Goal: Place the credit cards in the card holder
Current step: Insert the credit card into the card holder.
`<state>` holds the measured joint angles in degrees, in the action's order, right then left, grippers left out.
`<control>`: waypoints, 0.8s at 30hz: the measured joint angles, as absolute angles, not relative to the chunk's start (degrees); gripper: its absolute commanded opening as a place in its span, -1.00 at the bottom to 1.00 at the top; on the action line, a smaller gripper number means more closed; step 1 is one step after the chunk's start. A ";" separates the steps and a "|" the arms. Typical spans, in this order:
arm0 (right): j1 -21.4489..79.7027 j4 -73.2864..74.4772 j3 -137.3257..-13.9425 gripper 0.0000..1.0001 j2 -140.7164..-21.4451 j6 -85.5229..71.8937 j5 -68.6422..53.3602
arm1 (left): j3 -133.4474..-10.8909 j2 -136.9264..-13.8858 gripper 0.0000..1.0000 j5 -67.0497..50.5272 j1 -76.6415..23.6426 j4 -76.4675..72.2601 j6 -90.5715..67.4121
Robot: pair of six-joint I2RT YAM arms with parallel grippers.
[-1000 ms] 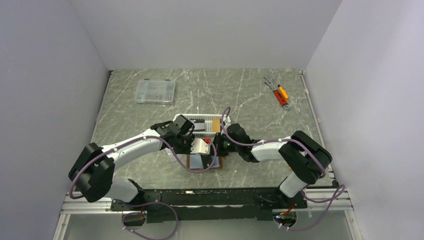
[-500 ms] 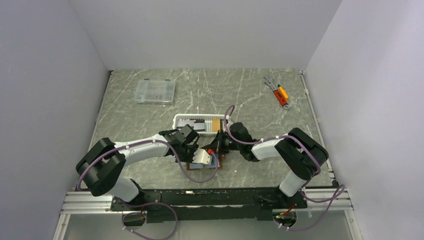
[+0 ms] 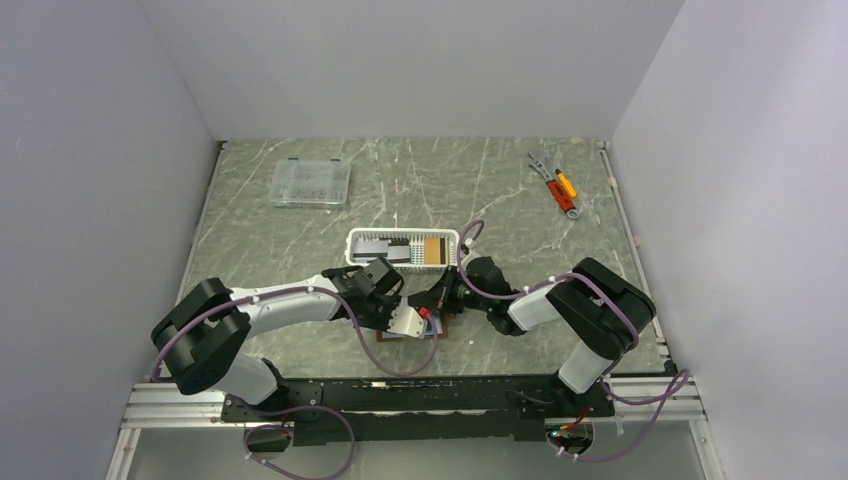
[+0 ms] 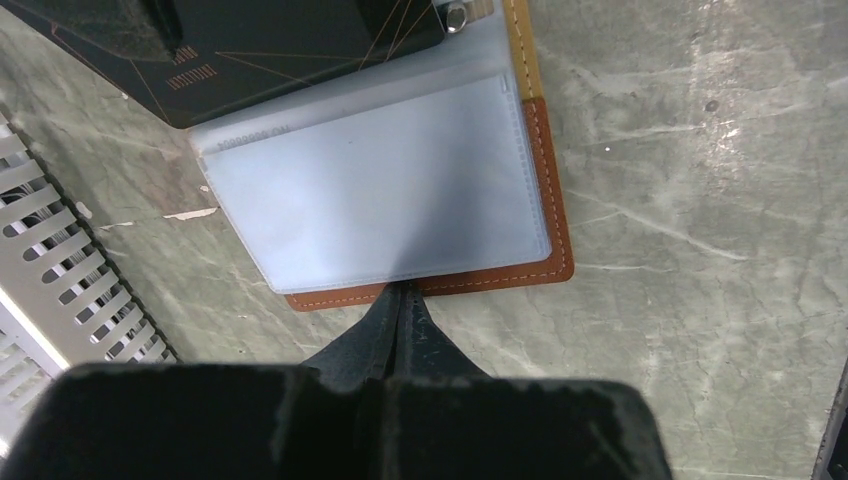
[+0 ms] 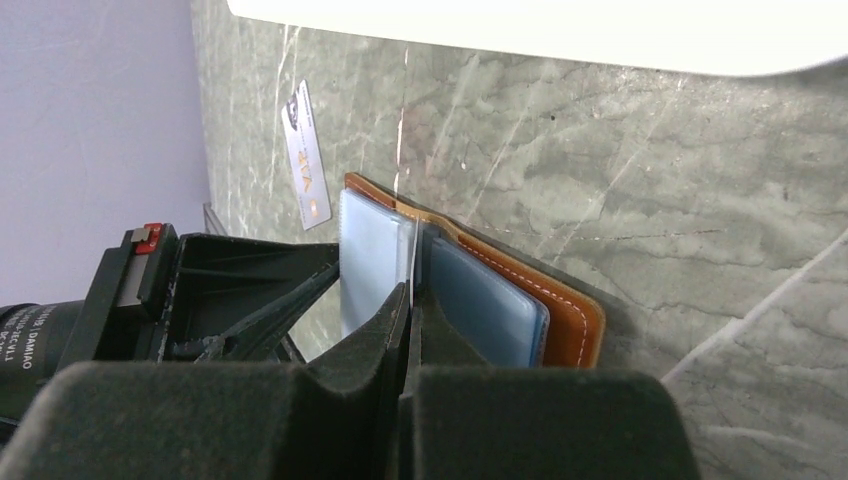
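Left wrist view: the left gripper (image 4: 400,300) has its fingers pressed together, tips touching the near leather edge of the card holder (image 4: 380,190). The holder lies open, pale blue inside up, on the table (image 4: 700,200) by the middle of its near edge. A black card (image 4: 260,50) overlaps its far side. The right gripper (image 5: 412,300), also closed, has its tips at the holder's open fold. A pale card (image 5: 305,155) lies on the table beyond.
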<state>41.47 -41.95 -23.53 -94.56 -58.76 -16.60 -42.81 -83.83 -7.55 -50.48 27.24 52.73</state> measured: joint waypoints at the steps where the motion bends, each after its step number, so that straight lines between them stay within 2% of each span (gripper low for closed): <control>1: 41.52 -42.70 -23.33 -1.00 -94.74 -59.18 -16.53 | -42.70 -83.74 -1.00 -7.27 -50.68 27.16 52.71; 24: 41.50 -43.55 -21.34 -1.00 -90.04 -59.46 -13.96 | -40.60 -82.24 -1.00 -5.02 -54.74 23.92 45.98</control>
